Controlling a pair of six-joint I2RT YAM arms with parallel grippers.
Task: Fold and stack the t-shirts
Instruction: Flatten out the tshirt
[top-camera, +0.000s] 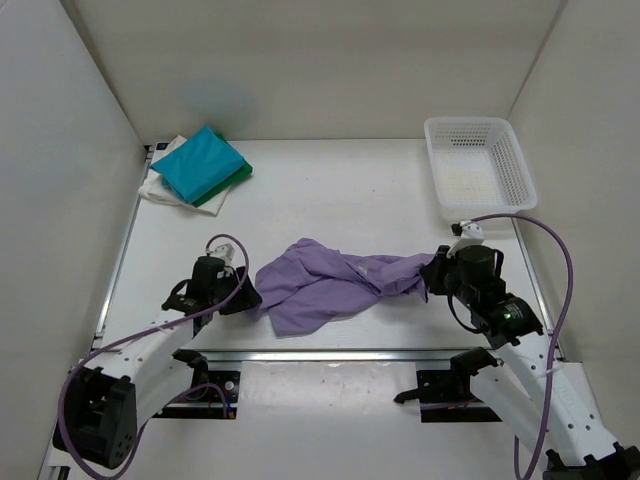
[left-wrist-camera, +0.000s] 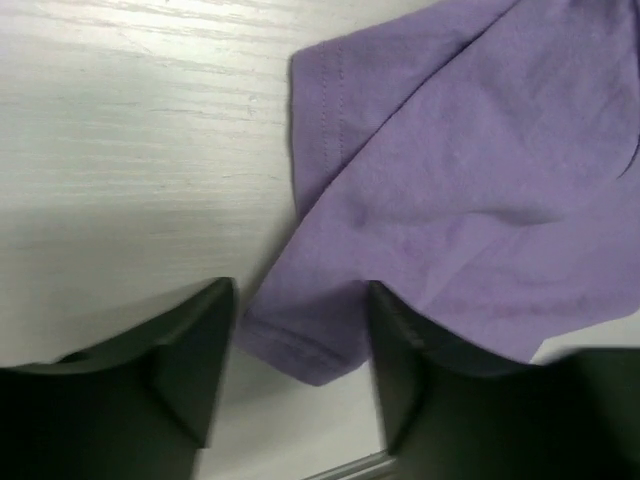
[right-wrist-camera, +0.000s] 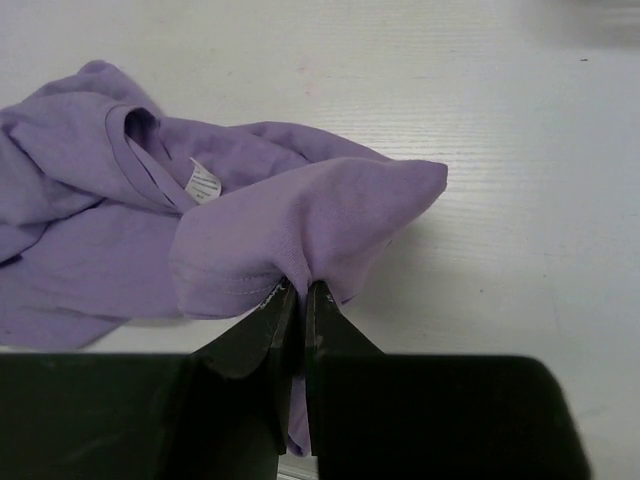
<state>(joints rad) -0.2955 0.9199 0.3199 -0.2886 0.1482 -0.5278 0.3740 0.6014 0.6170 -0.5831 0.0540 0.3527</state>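
**Item 1, right jaws.** Clenched on a bunched fold of the lavender t-shirt (right-wrist-camera: 300, 220), with a stitched hem edge pinched just above the tips. The cloth puffs up over the jaws, and a short tail hangs below them.

**Item 2, left jaws.** Released and spread wide, low over the surface (top-camera: 330, 190). One hemmed corner of the same shirt lies between the two fingers. Contact with the cloth cannot be told.

**Item 3, lavender t-shirt** (top-camera: 330, 285). Crumpled and twisted into a rope-like band, lying along the near edge at its middle, between the two arms. The collar, with its white label (right-wrist-camera: 205, 182), faces up near the right end. The shirt is not yet flat and no fold has been made.

**Item 4, finished pile, far left corner.** A teal t-shirt (top-camera: 200, 165) lies on top, a dark green t-shirt (top-camera: 228, 185) shows beneath it, and a white t-shirt (top-camera: 160, 190) is lowest. All three are folded flat.

**Item 5, white basket** (top-camera: 520, 170), far right corner. It takes no part in this step.

**Step in hand (judgement).** The lavender shirt is being spread ahead of folding. One end is secured and the other is about to be taken.

**Next move calls for (judgement).** The left jaws close on the corner between them. Both arms then draw apart along the near edge to untwist the band and lay it flat, taking care not to pinch several layers at once.
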